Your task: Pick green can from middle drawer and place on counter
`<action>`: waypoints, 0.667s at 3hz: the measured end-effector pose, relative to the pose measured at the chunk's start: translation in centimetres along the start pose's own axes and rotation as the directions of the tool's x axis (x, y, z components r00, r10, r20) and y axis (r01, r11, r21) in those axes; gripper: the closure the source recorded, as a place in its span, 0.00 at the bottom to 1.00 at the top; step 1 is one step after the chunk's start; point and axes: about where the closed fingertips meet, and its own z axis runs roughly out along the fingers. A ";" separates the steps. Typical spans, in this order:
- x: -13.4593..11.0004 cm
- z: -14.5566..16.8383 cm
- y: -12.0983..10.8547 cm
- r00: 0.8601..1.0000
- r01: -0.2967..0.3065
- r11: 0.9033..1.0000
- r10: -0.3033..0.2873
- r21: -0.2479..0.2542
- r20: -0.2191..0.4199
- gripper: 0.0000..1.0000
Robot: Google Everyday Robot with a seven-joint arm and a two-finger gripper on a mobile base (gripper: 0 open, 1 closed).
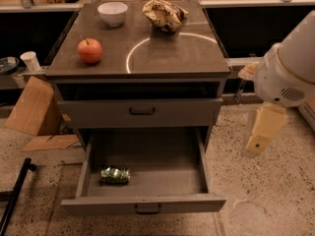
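Observation:
The green can [115, 175] lies on its side on the floor of the middle drawer [147, 166], near its front left corner. This drawer is pulled fully out, below a closed drawer [141, 111]. The counter [162, 53] is the dark cabinet top with a thin white circle line on it. My gripper [258, 142] hangs pale and tan from the white arm [288, 75] at the right. It is in the air beside the cabinet's right side, above the floor and well apart from the can.
On the counter stand a red apple [90, 50], a white bowl [112, 13] and a tan snack bag [165, 14]. Cardboard [30, 109] leans at the cabinet's left, near a white cup [31, 61]. A black bar [15, 195] crosses the speckled floor at the lower left.

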 end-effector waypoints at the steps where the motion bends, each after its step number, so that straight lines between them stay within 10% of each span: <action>1: -0.4 5.3 1.5 0.999 -0.004 0.999 0.006 -0.044 0.047 0.00; 2: -0.4 5.3 1.5 0.999 -0.004 0.999 0.006 -0.044 0.047 0.00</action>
